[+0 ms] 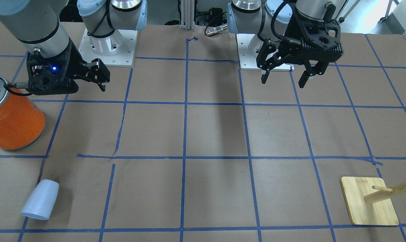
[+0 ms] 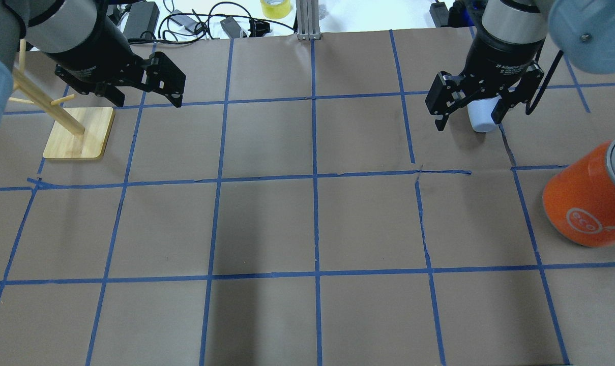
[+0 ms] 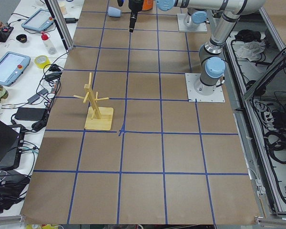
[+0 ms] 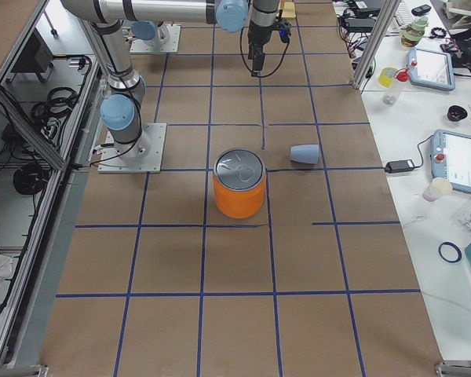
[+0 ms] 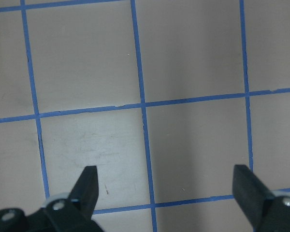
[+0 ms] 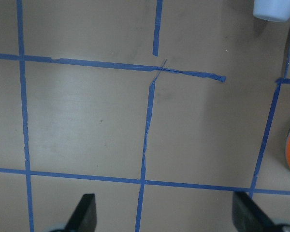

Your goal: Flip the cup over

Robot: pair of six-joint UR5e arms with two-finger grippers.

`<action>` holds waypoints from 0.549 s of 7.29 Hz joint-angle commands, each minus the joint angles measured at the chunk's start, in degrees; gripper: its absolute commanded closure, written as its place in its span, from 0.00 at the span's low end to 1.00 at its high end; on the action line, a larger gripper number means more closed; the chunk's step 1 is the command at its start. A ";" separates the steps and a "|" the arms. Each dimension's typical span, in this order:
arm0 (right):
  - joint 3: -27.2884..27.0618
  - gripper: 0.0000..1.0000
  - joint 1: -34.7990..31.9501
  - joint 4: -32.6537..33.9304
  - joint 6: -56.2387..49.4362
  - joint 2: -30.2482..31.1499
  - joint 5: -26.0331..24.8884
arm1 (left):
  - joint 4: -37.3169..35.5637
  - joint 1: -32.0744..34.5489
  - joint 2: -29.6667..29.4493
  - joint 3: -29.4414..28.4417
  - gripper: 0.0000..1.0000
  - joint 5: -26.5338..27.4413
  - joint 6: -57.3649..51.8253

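Observation:
The pale blue cup (image 1: 40, 200) lies on its side on the brown paper, near the table edge far from the robot, on the robot's right. Its wider end points away from the robot. It also shows in the exterior right view (image 4: 304, 154) and at the top edge of the right wrist view (image 6: 275, 9). In the overhead view the cup (image 2: 482, 122) is partly hidden behind my right gripper (image 2: 467, 119). That gripper (image 1: 102, 80) is open, empty and held high, closer to the robot than the cup. My left gripper (image 1: 283, 82) is open and empty, high over the other half.
A large orange can with a silver top (image 1: 13, 121) stands on the robot's right, between its base side and the cup. A wooden peg rack on a square base (image 1: 369, 201) stands at the far edge on the robot's left. Blue tape lines grid the table.

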State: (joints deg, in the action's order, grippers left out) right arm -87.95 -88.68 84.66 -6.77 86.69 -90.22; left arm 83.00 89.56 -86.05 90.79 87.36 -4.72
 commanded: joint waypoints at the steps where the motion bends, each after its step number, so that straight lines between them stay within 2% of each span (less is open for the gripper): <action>1: -0.03 0.00 0.00 0.06 0.26 -0.03 0.05 | -0.03 0.00 0.00 0.00 0.00 0.00 -0.03; 4: -0.03 0.00 0.00 0.06 0.00 -0.11 0.05 | -0.03 0.00 0.00 0.00 0.00 0.00 0.06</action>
State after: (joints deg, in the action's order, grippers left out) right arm -87.98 -88.68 84.72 -6.71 86.63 -90.16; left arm 82.97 89.56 -86.05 90.79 87.36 -4.73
